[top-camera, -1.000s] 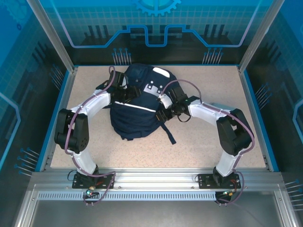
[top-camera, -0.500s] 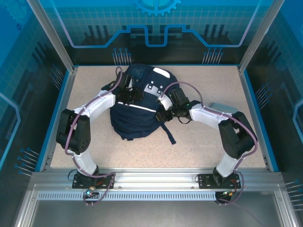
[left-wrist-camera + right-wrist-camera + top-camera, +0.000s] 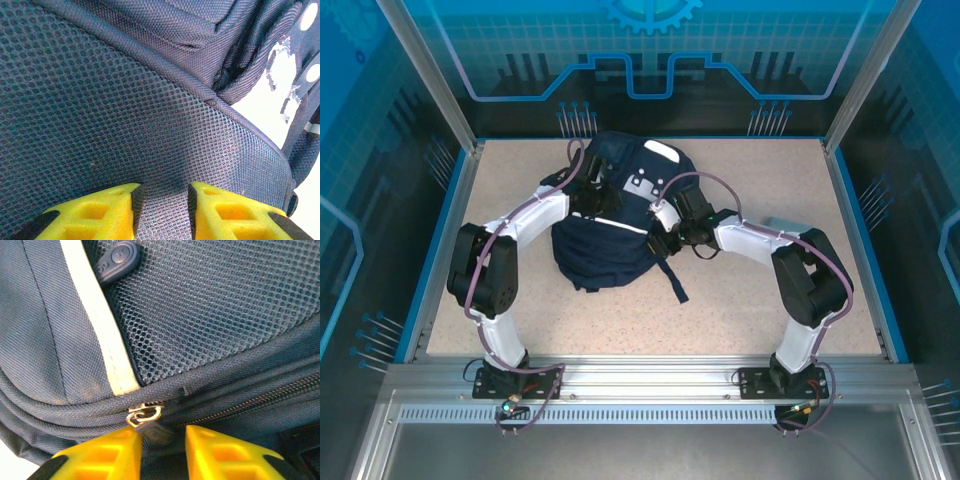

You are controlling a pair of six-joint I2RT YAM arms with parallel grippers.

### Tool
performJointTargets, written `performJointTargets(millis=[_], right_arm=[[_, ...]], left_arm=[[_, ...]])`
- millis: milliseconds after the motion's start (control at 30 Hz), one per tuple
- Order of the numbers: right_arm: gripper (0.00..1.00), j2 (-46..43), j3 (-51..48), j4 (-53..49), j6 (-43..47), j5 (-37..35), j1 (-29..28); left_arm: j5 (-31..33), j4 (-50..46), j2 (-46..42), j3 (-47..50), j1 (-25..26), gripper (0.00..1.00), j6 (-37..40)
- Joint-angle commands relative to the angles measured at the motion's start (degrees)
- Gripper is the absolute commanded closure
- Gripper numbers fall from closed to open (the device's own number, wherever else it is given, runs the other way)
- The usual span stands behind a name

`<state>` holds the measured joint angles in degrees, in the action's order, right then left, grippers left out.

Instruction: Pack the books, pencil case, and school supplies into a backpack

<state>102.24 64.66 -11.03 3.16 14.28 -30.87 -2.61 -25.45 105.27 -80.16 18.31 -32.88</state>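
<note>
One zipper pull (image 3: 156,434) — flanked by right tool (image 3: 164,436), backpack (image 3: 215,310) mesh above

Large navy-blue fabric backpack (image 3: 605,250): lying slumped mid-surface, white-patched top toward far edge, dark strap trailing toward near right. White stripe (image 3: 107,335) beside a mesh panel (image 3: 210,305). Dark zip pull (image 3: 152,432) hangs off a metal ring.

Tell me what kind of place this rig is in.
Most likely a purpose-built robot work cell, not a home or classroom: a speckled table fenced by metal posts and blue printed panels, two robot arms bolted to a rail at its near edge, a backpack between them.
</note>
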Motion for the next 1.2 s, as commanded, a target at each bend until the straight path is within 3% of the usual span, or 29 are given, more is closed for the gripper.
performJointTargets(millis=[0,267,667,800,900,1067,1167], right_arm=[[0.8,0.46,1.78,0.66,0.93,-0.16,-0.54],[1.0,-2.33,-0.97,-0.46,0.23,-0.34,-2.1],[1.0,-5.46,-7.01,2.77,-3.19,2.01,-7.17],[0.99,-7.24,-8.58,5.18,-6.98,-3.32,-6.61],[0.83,-9.33,-9.06,5.99,-10.28,-4.99,-3.83],[0.45,-9.63,-7.11,4.45,-12.12,-7.75,-0.4],[0.43,-7.76,-4.24,2.35,-10.72,-5.25,0.37]], left_arm=[[4.14,-4.02,4.15,0.81,-0.2,0.66,0.2],[3.38,-2.33,4.19,1.72,-0.2,0.68,-3.09],[3.05,2.35,4.3,4.78,-0.22,0.7,-9.26],[2.88,2.01,3.94,4.51,-0.29,0.7,-8.75],[2.92,1.37,3.36,4.33,-0.38,0.69,-8.07],[2.61,0.97,2.92,4.11,-0.46,0.68,-7.55],[2.49,0.85,2.83,4.1,-0.46,0.68,-7.39]])
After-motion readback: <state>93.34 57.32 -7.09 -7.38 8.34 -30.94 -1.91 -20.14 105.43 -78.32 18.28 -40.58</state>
